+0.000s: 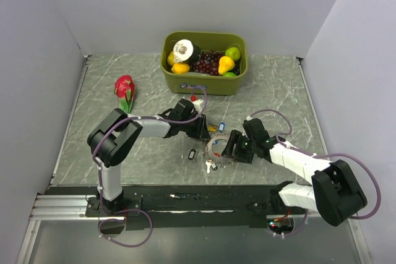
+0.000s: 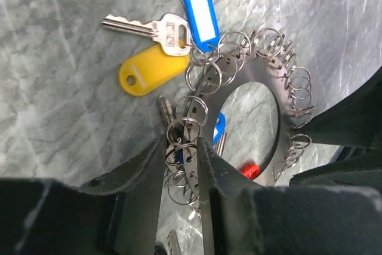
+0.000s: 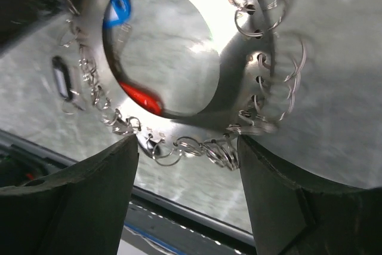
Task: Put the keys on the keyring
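The keyring (image 1: 212, 146) is a flat grey metal ring with many small split rings round its rim, lying between the two grippers. My left gripper (image 1: 204, 129) is partly open over its rim (image 2: 262, 70), the band between the jaws (image 2: 182, 143). My right gripper (image 1: 231, 150) is open, its fingers (image 3: 89, 198) straddling the ring's near rim (image 3: 236, 85) without touching. A yellow-tagged key (image 2: 152, 70) and a blue-tagged key (image 2: 201, 10) lie beside the ring. A blue tag (image 3: 119, 7) and a red tag (image 3: 143, 98) show through the ring's hole. A black tag (image 1: 191, 154) lies to the left.
A green tub (image 1: 204, 63) of fruit stands at the back. A red dragon fruit (image 1: 125, 88) lies at the back left. Loose silvery keys (image 1: 210, 166) lie near the table's front edge, just above the black base rail (image 1: 185, 199).
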Motion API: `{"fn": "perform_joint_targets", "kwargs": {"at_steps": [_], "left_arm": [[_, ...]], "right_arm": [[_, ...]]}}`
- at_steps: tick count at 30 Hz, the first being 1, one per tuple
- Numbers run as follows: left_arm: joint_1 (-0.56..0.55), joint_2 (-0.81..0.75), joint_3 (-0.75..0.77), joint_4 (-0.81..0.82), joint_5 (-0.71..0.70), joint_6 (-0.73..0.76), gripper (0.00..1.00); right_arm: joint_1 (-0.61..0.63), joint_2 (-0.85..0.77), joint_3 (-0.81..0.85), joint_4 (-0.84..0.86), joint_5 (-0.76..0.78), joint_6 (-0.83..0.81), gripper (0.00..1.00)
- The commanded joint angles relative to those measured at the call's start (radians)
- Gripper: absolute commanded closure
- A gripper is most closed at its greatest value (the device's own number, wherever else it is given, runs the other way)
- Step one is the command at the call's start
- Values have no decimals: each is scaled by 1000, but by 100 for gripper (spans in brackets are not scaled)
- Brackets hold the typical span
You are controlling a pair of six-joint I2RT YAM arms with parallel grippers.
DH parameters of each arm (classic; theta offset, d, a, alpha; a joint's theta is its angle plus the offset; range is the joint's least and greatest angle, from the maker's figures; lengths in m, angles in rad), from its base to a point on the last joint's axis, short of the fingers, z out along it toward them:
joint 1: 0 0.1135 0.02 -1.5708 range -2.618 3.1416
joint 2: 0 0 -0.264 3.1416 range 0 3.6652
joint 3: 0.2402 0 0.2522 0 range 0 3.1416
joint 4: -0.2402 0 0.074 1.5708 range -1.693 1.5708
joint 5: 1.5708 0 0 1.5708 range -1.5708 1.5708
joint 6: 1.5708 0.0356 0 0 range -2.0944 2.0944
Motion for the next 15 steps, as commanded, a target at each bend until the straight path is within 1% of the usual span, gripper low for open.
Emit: {"fn": "perform_joint_targets", "kwargs": {"at_steps": [1, 6, 10, 11, 12, 13, 14, 15], "left_arm": [[-3, -46, -70, 33, 3, -21, 69], [-3, -106, -155, 61, 5, -37, 71], [-5, -153, -201, 66, -11, -26, 69], [-6, -170, -195, 23, -34, -12, 68], [-6, -183, -192, 3, -93, -8, 66], [-6, -201, -197, -7, -116, -5, 63], [-6, -242, -200, -14, -139, -1, 55], [-6, -262, -204, -22, -181, 0, 50]], "right_arm": [[5, 69, 44, 36, 5, -28, 25], [5, 109, 123, 7, 56, -69, 25], [5, 95, 142, -13, 92, -92, 25], [4, 86, 146, -42, 109, -97, 24], [4, 75, 163, -69, 155, -102, 24], [5, 64, 172, -90, 178, -114, 24], [16, 34, 180, -108, 200, -123, 24], [25, 18, 198, -145, 244, -132, 24]]}}
